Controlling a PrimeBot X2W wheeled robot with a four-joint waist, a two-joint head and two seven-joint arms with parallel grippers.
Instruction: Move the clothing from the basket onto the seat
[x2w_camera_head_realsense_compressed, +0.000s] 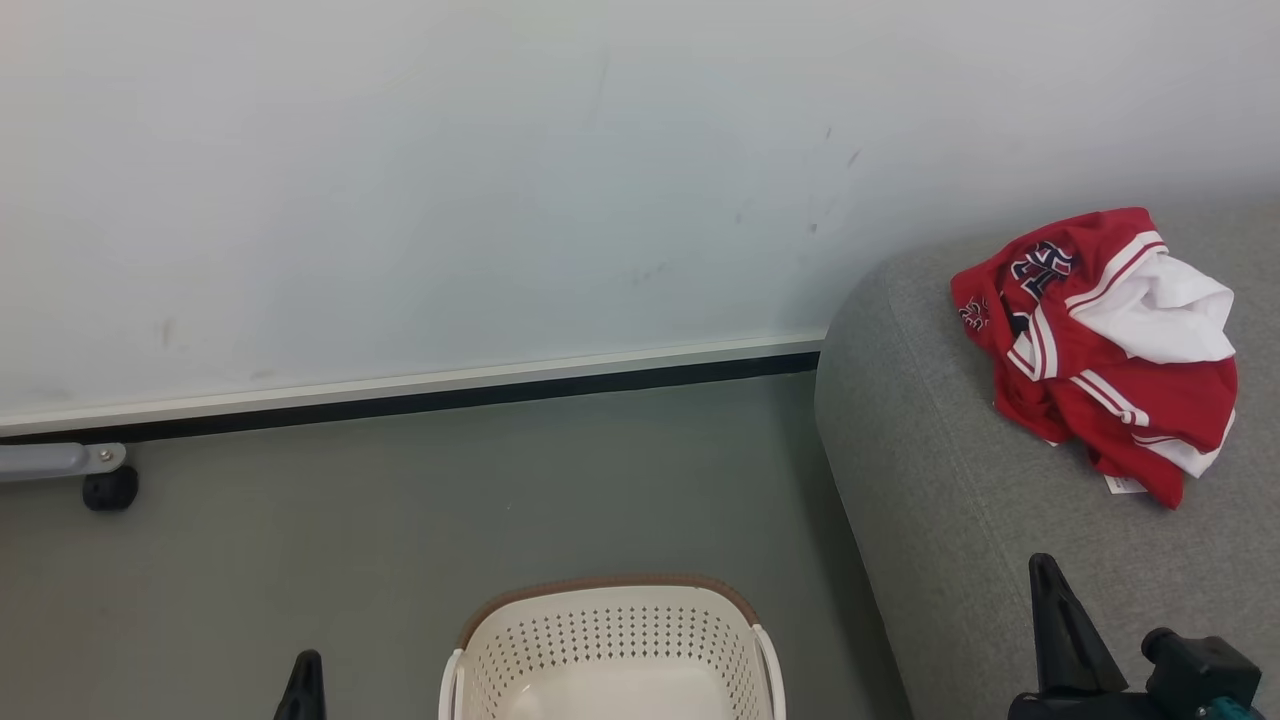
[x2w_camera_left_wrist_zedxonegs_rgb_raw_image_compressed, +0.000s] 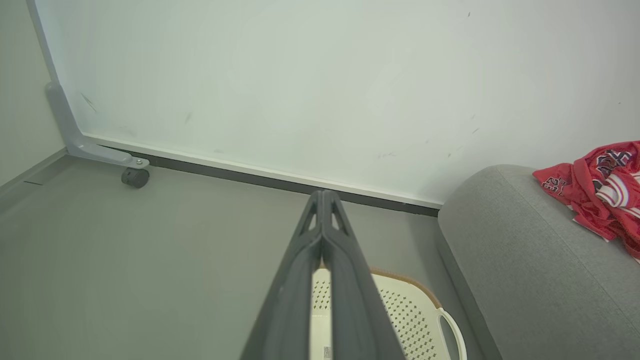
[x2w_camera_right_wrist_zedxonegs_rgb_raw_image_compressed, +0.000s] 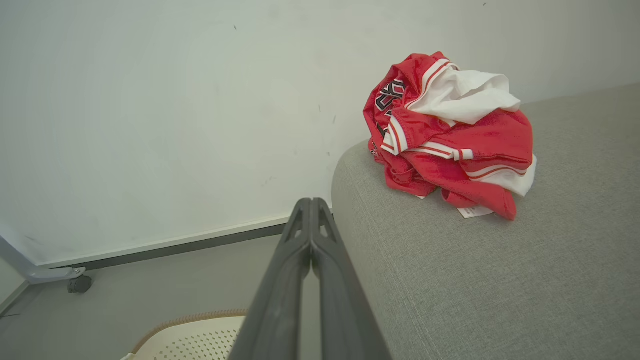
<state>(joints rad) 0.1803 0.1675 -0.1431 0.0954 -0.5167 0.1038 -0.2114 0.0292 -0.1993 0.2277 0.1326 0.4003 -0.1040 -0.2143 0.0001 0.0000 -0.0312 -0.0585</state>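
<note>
Lying on the seat: crumpled bright red jerseys with white trim and lining, heaped at the upper right of the head view on the large light grey fabric sofa.
Basket: cream-white perforated plastic laundry basket with a brown rim, bottom centre, on the grey floor just left of the sofa, well apart from the jerseys.
Left gripper: dark fingers closed tip to tip, left of the basket.
Right gripper: fingers closed tip to tip, lower right, by the sofa's edge.

no text reads clearly — lettering on the jerseys is crumpled, their white tag too small.
</note>
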